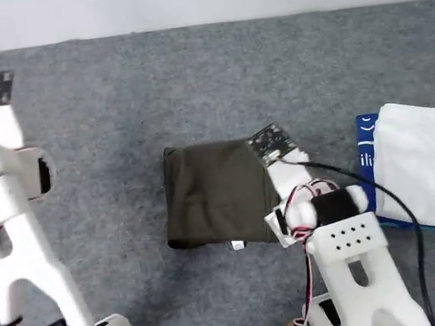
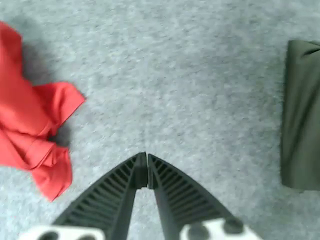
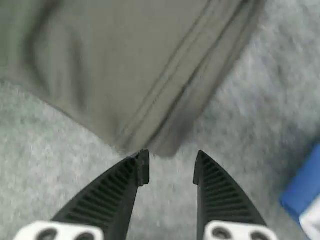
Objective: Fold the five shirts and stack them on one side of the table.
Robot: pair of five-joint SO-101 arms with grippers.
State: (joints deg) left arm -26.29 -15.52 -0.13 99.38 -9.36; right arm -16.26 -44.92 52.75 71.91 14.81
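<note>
Folded olive shirt (image 1: pixel 217 194) mid-table, right gripper (image 3: pixel 171 165) open at its corner.
High view: white shirt (image 1: pixel 426 163) on blue shirt (image 1: pixel 367 150), near the olive shirt. Left wrist view: left gripper (image 2: pixel 147 162) pinched together, empty, between olive shirt and crumpled red shirt (image 2: pixel 30 130). Right wrist view: jaws apart, empty, fingertips just beside the olive shirt's corner.

Red shirt (image 2: pixel 30 125) beside the left claw (image 2: pixel 147 170) cut by the frame edge, olive shirt (image 3: pixel 125 65) blurred just ahead of the right claw (image 3: pixel 170 167), one corner hidden under that arm (image 1: pixel 344 235)
</note>
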